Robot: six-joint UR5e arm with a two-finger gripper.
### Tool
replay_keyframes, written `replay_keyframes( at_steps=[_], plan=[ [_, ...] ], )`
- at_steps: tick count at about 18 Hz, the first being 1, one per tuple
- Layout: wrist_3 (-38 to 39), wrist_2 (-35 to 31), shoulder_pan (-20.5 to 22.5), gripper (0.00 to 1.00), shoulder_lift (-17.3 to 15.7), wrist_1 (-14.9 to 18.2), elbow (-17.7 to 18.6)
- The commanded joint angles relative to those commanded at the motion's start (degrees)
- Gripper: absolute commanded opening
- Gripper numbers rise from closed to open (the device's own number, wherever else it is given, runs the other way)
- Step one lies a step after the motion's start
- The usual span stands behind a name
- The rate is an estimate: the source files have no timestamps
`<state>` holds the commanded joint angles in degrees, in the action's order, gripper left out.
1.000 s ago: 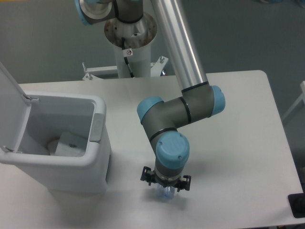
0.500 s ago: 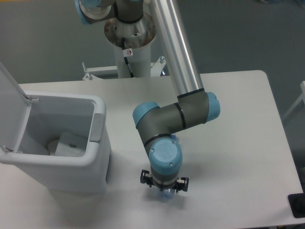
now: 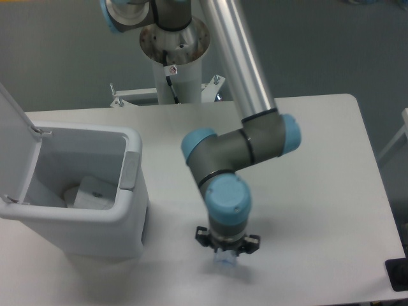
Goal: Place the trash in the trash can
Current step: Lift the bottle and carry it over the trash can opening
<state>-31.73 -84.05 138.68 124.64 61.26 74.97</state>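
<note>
The grey floor surrounds a smooth white counter (image 3: 319, 191) with rounded corners. On its left stands the trash can (image 3: 121, 223) — glossy white plastic, lid open, something pale inside. The claw (image 3: 225, 255) points down near the front edge; below it shows a bluish clear piece of trash (image 3: 224, 260) — I cannot tell if it is clamped.

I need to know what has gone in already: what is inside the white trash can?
The trash can stands with its lid open. On its bottom lies a whitish, flat piece; I cannot tell what it is. The near wall hides the rest of the bottom.
</note>
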Motion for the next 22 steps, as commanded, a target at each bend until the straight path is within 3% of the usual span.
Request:
replay_keyframes(
  at_steps=[9, 12, 17, 22],
  plan=[
    [7.6, 32.2, 6.9, 0.15, -10.7, -0.3, -5.6],
    [9.5, 39.4, 6.9, 0.15, -14.4, -0.6, -5.7],
    [15.9, 51.0, 4.9, 0.15, -18.1, -7.9, -6.0],
    [15.7, 56.5, 0.5, 0.13, -19.6, -8.6, -4.8]
  ],
)
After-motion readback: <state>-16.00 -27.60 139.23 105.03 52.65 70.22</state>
